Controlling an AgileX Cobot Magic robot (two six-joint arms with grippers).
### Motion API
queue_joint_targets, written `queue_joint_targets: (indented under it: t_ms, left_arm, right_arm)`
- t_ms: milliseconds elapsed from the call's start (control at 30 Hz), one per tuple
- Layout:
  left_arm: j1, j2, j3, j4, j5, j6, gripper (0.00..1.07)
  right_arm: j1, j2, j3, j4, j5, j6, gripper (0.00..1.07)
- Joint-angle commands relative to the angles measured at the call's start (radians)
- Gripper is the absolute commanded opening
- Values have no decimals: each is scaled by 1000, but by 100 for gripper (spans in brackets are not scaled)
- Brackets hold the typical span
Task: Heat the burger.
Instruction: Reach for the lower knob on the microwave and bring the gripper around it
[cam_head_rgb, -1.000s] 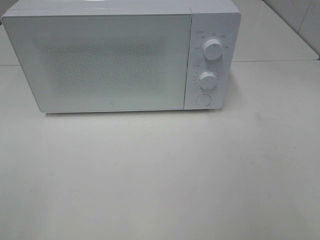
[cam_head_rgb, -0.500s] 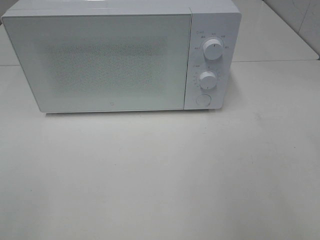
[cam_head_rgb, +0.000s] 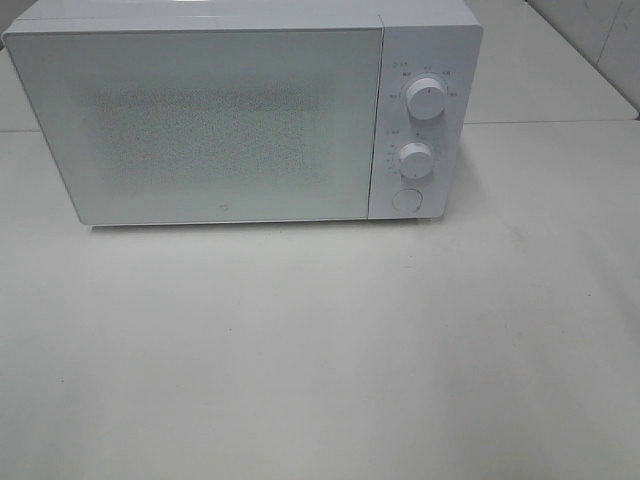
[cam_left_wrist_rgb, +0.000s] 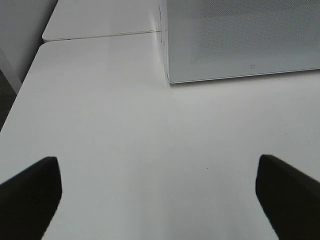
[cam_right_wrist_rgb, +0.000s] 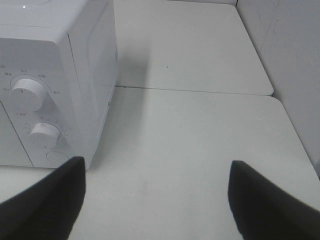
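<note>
The left hand (cam_left_wrist_rgb: 157, 170) and the right hand (cam_right_wrist_rgb: 157, 167) were held released and empty above the white table (cam_head_rgb: 320, 350), the closed microwave (cam_head_rgb: 200, 120) was set at 12 o'clock, and the place and heading of the burger could not be told.

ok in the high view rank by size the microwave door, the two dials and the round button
1. frosted white microwave door, by far
2. upper white round dial and lower white round dial: too alike to rank
3. flat white round button, slightly smaller
</note>
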Motion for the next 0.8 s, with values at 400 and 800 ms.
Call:
queue_joint_targets:
  t_ms: [400, 800]
  left_arm:
    - [5, -23, 3, -3, 0, -4, 98]
    - [5, -23, 3, -3, 0, -4, 98]
  right_arm:
    - [-5, 286, 104, 14, -502, -20, 76]
    - [118, 460, 136, 312, -740, -362, 76]
